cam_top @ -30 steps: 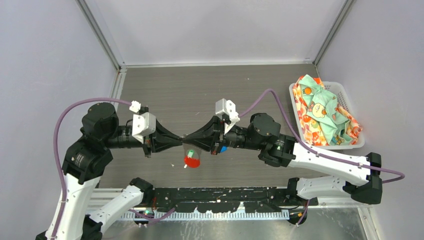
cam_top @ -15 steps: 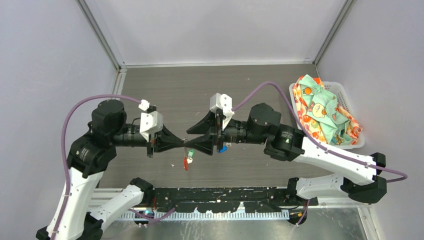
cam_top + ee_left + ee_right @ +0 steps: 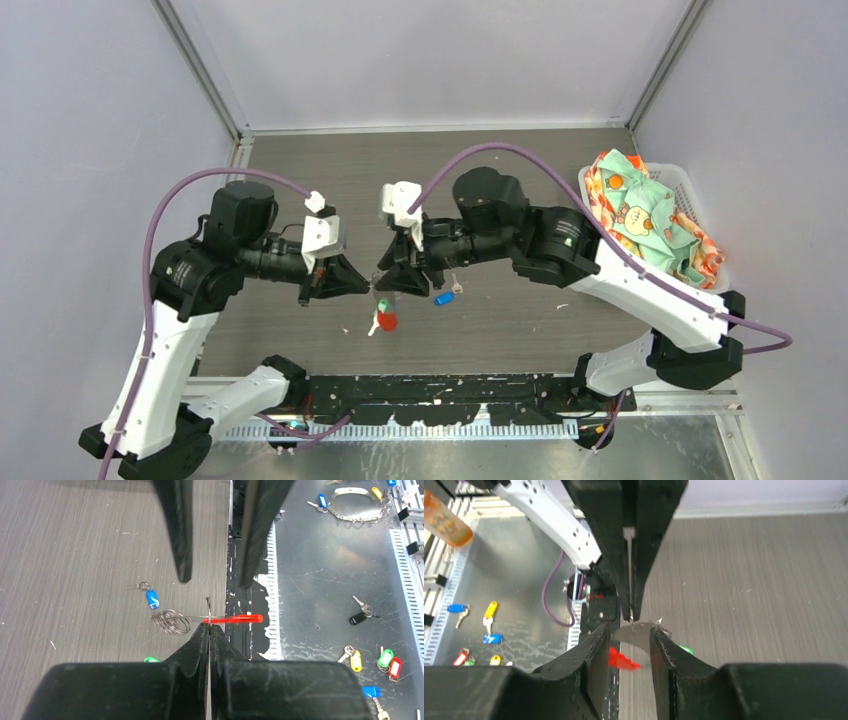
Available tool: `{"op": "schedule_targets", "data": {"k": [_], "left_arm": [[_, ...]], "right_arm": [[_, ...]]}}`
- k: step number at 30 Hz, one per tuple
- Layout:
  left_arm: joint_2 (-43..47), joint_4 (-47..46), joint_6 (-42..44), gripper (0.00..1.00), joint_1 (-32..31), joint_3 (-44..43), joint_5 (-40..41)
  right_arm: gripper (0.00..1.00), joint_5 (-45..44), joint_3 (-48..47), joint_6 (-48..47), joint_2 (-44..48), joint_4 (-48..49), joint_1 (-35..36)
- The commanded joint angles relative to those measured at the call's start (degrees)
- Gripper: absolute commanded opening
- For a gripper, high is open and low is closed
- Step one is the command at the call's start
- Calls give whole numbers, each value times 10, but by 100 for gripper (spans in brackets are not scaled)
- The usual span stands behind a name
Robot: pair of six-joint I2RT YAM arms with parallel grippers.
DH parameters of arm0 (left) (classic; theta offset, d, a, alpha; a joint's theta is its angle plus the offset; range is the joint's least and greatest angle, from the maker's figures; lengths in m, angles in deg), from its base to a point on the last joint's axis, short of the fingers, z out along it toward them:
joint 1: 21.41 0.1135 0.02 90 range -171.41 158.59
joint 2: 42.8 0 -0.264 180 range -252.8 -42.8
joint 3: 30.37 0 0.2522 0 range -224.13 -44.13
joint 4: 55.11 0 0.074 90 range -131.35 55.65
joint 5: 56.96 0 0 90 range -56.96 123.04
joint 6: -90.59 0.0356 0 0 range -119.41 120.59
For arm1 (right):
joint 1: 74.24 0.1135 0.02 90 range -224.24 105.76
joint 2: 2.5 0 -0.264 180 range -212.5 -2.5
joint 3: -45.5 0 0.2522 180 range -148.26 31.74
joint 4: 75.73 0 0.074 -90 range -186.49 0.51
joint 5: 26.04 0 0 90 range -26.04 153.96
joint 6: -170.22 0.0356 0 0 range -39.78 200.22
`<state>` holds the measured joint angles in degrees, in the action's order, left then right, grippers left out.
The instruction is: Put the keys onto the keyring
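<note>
Bright, even light falls from above in every view. Shadows on the table [image 3: 520, 170] are soft and faint. In the left wrist view, the metal plate [image 3: 325, 580] at three o'clock shows dull glare. The left gripper [image 3: 209, 630] and right gripper [image 3: 629, 632] loom dark and slightly blurred at six o'clock of their own views.

The green-headed key [image 3: 151, 659] is mostly hidden behind the left hand [image 3: 208, 629] in its wrist view. The keyring [image 3: 622, 660] is seen blurred and partly covered by the right hand [image 3: 629, 630]; from above, its links cannot be resolved.
</note>
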<state>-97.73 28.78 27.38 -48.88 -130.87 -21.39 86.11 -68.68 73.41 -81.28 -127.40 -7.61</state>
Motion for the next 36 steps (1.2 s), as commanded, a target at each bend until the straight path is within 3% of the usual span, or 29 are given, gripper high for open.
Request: {"op": "schedule_targets", "data": {"k": [1,27,29,32,36], "left_arm": [[5,32,42,0,-9,-23,-8],[2,41,56,0,-27,-28,9],[5,41,56,0,-27,-28,10],[6,41,56,0,-28,-30,12],[9,35,52,0,-28,-31,13]], "right_arm": [[40,22,-26,-34,-12,-50,-1],[32,28,-13,-17,-45,21,-3],[26,20,-7,-18,-44,29,-2],[4,13,-1,-21,-39,36,-2],[1,3,-2,-29,-36,13,-2]]}}
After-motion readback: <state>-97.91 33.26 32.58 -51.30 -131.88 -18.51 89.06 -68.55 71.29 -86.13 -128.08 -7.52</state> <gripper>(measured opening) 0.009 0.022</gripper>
